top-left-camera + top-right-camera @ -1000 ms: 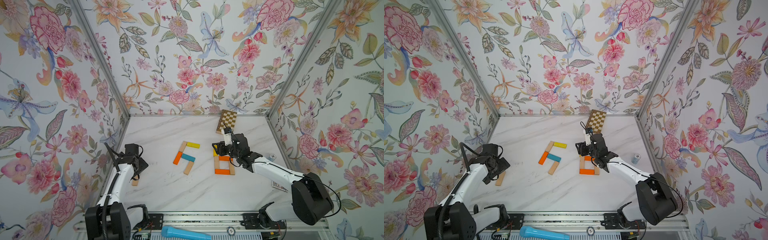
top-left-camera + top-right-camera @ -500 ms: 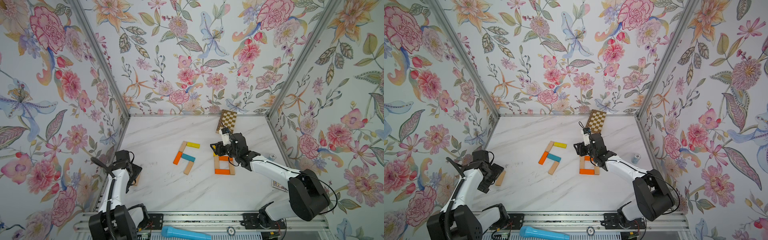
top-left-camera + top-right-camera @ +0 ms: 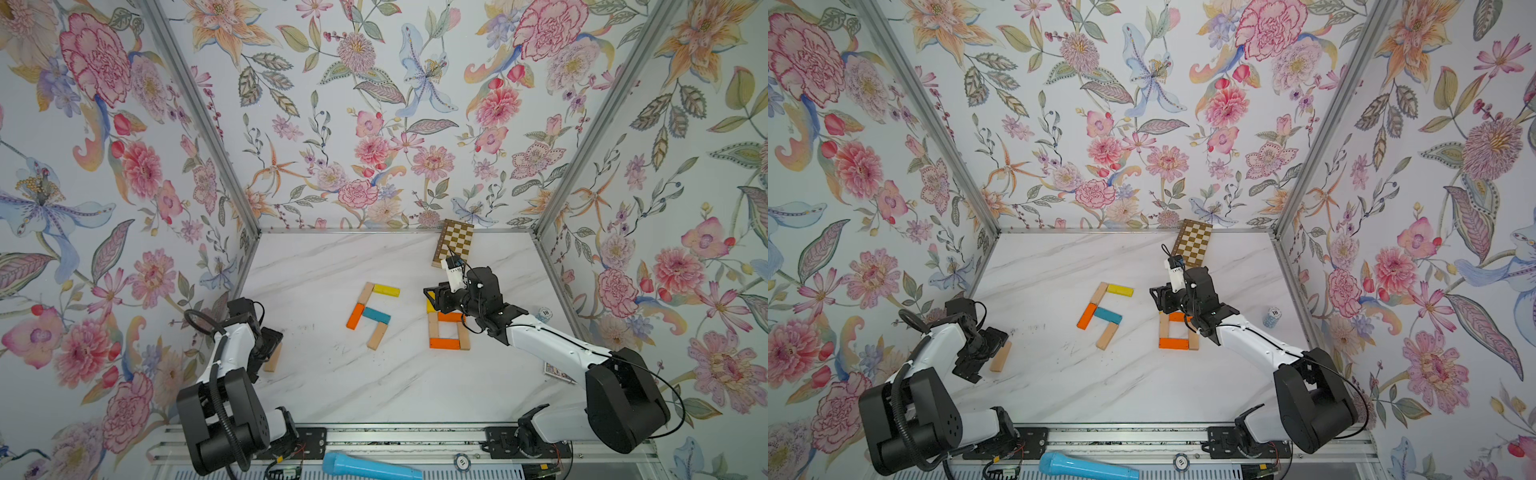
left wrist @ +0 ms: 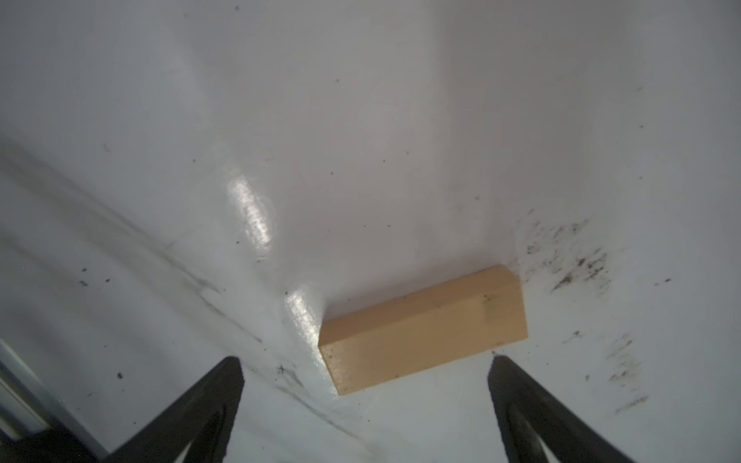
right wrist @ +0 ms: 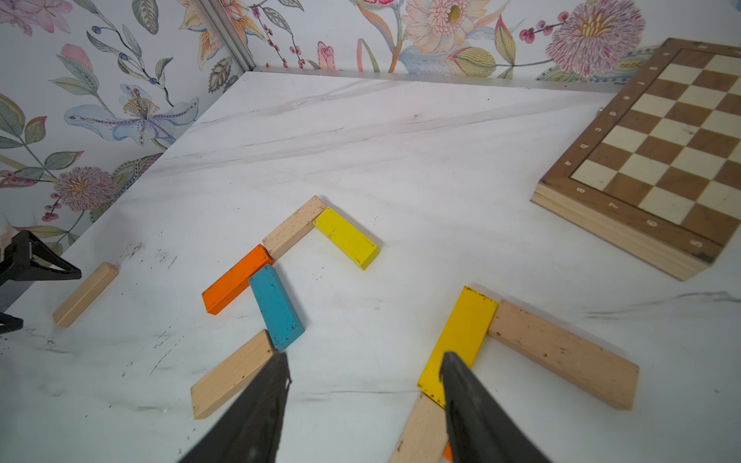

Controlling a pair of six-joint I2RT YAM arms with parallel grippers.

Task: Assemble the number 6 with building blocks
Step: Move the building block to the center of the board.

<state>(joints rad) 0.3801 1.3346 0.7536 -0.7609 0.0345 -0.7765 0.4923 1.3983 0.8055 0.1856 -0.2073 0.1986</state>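
Marble tabletop (image 3: 332, 386) inside floral walls, left gripper (image 4: 365, 359) spread wide, empty, loose beige block (image 4: 425, 328) just ahead at 9 o'clock, right gripper (image 5: 365, 354) parted, empty, above yellow block (image 5: 461, 336) of the number 6 (image 3: 444, 343), 3 o'clock of centre

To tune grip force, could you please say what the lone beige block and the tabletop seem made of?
Lone beige oblong block: probably bare unpainted wood, faint grain showing. White tabletop: glossy, grey-veined like marble; stone or laminate, cannot tell.

Floral wallpaper walls (image 3: 374, 124), white marble tabletop (image 3: 332, 386), metal corner posts (image 3: 200, 116).
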